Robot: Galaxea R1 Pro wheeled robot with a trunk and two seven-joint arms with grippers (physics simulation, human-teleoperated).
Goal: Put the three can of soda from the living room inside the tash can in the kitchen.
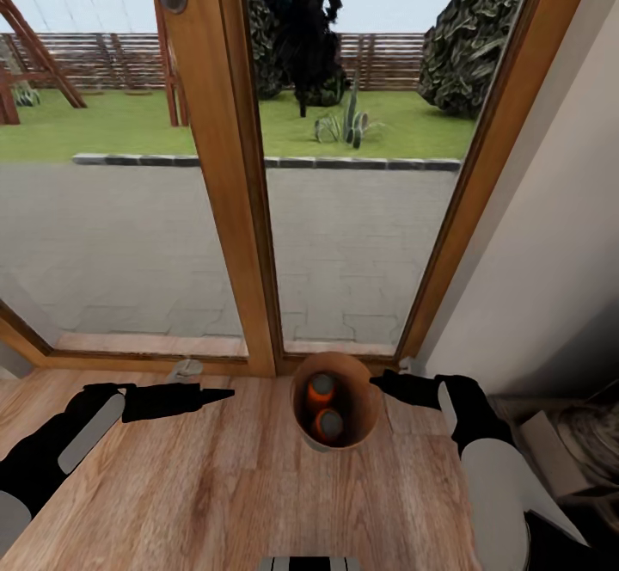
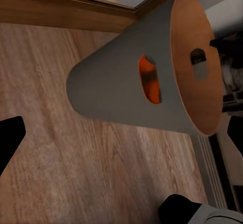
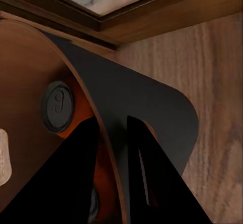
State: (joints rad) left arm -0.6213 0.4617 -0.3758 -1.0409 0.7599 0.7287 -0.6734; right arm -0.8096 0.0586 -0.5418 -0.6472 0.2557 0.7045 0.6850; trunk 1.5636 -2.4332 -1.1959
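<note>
Black fingers of the right gripper (image 3: 112, 168) pinch the rim wall of the tash can (image 1: 335, 412): in the right wrist view one finger lies against the brown inner face and the other against the grey outer face, with the wall between them. In the head view the right gripper (image 1: 384, 381) meets the bin at its right rim.

Bin position: on or just above the light wood floor (image 1: 215, 485), near the base of the wood-framed glass doors (image 1: 228, 167), between the two arms. Whether it rests on the floor cannot be told. The mouth faces up toward the head camera.

Contents: two orange soda cans (image 1: 322, 406) stand upright inside the bin, one nearer the doors, one nearer the robot. In the right wrist view one orange can (image 3: 63, 107) shows its dark round top just inside the rim. In the left wrist view a strip of orange (image 2: 150, 80) shows through the slot handle cut in the grey wall of the tash can (image 2: 116, 90).

Left gripper (image 1: 219, 395): extended to the left of the bin, apart from it, tips pointing toward it. The fingers appear as one narrow dark point in the head view, and the left wrist view shows only dark finger edges at its borders, so whether they are spread or pressed together cannot be told.

Surroundings: beyond the glass lie grey paving, a lawn, dark shrubs and a wooden fence. A pale wall (image 1: 550, 210) stands to the right of the doors.
</note>
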